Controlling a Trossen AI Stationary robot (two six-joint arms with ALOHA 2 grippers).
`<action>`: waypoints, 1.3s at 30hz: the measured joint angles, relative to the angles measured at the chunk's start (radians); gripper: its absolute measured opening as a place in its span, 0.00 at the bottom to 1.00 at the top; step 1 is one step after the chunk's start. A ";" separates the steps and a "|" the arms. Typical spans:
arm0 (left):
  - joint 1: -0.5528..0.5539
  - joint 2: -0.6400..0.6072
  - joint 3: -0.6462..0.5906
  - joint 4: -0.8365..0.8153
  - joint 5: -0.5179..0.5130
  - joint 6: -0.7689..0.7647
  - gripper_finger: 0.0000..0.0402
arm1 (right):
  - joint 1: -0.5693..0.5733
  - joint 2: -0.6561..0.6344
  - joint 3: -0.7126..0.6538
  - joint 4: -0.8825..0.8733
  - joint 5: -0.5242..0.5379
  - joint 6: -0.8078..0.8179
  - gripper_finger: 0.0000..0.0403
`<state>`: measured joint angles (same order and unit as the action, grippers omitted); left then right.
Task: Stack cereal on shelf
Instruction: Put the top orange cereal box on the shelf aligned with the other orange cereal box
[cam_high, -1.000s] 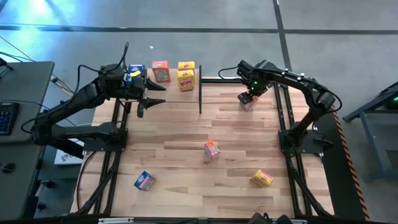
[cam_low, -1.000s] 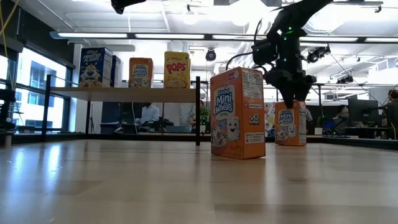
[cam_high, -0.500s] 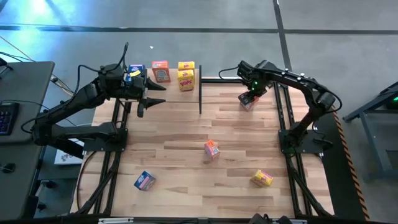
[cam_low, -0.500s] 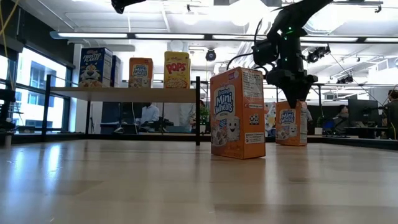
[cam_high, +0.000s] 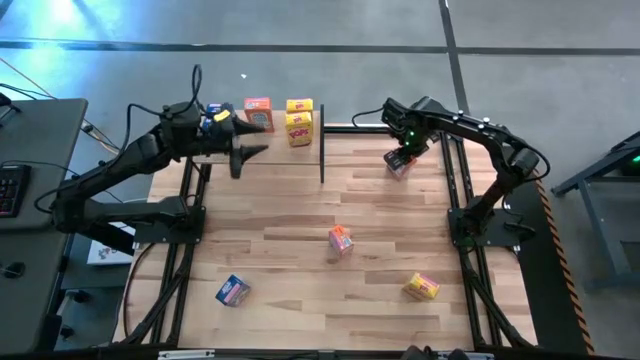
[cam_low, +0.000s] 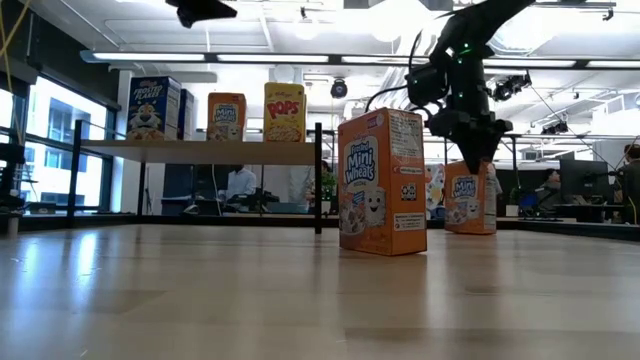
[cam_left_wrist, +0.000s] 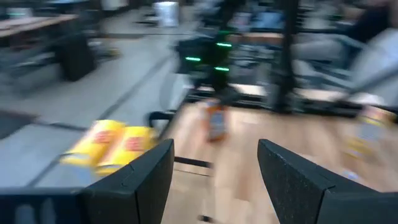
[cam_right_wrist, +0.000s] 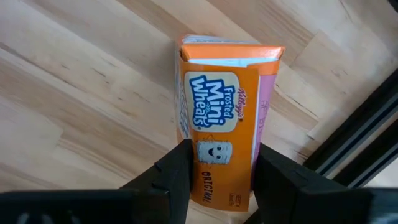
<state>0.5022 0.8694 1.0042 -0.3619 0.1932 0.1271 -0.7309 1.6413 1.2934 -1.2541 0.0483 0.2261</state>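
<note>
Two dark fingers (cam_right_wrist: 180, 171) of your right gripper (cam_right_wrist: 217, 177) pinch an orange Mini-Wheats box (cam_right_wrist: 225, 118) by its sides; it stands upright on the tabletop (cam_high: 380, 220) at the far right corner, and from above the right gripper (cam_high: 400, 158) sits right on that box. Your left gripper (cam_high: 240, 150) hangs in the air just in front of the shelf (cam_low: 200, 150), fingers spread and holding nothing.

On the shelf you have a blue box (cam_low: 152, 107), an orange box (cam_low: 226, 116) and a yellow Pops box (cam_low: 284, 112) standing in a row; the high view suggests another yellow box (cam_high: 298, 130) there too, though you cannot tell exactly how those sit.

Left on the tabletop: an orange box at mid-table (cam_high: 340, 239), a blue one near the front left (cam_high: 232, 290), a yellow one at the front right (cam_high: 421, 287), plus the one in your grip. By my reckoning you are roughly halfway, with four boxes to go
</note>
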 joint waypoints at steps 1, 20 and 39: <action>0.001 0.004 0.000 0.007 -0.032 -0.012 0.56 | 0.004 0.000 0.000 -0.005 0.000 -0.001 0.34; -0.001 0.019 0.000 0.071 -0.042 0.015 0.56 | 0.176 0.000 0.001 -0.100 0.013 0.030 0.34; -0.001 0.019 0.000 0.073 -0.046 -0.097 0.56 | 0.370 -0.154 0.002 -0.129 0.003 0.179 0.34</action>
<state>0.5014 0.8886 1.0042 -0.2889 0.1474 0.0296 -0.3613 1.4869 1.2949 -1.3834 0.0517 0.4054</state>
